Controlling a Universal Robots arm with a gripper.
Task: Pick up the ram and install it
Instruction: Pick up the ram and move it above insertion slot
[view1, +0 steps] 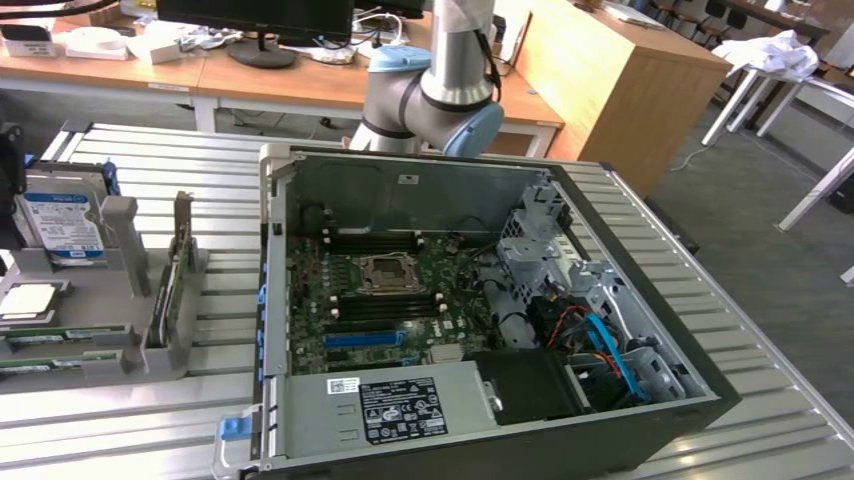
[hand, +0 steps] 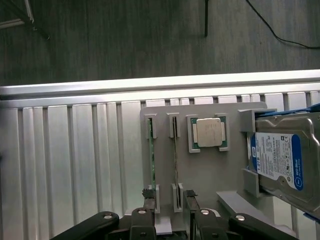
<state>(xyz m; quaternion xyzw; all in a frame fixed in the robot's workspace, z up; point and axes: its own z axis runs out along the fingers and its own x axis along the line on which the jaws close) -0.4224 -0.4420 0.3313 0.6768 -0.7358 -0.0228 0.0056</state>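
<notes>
Tool (hand: 170, 212) hangs released above the ram (hand: 175, 155) in the holder (hand: 210, 175); drifting sideways, it would probably clear the holder's 2nd stick (hand: 151, 150).

PC case (view1: 387, 200) lay open on table (view1: 160, 165); fixture tray (view1: 94, 295) sat at the exterior view's left of it. In tray: ram (hand: 152, 165) on edge, second stick (hand: 175, 165) beside, then CPU (hand: 209, 133), then hard drive (hand: 277, 160). Arm (view1: 441, 90) stood behind case.

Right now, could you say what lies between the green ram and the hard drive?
Another thin board on edge, then a square silver chip: wrist view.
</notes>
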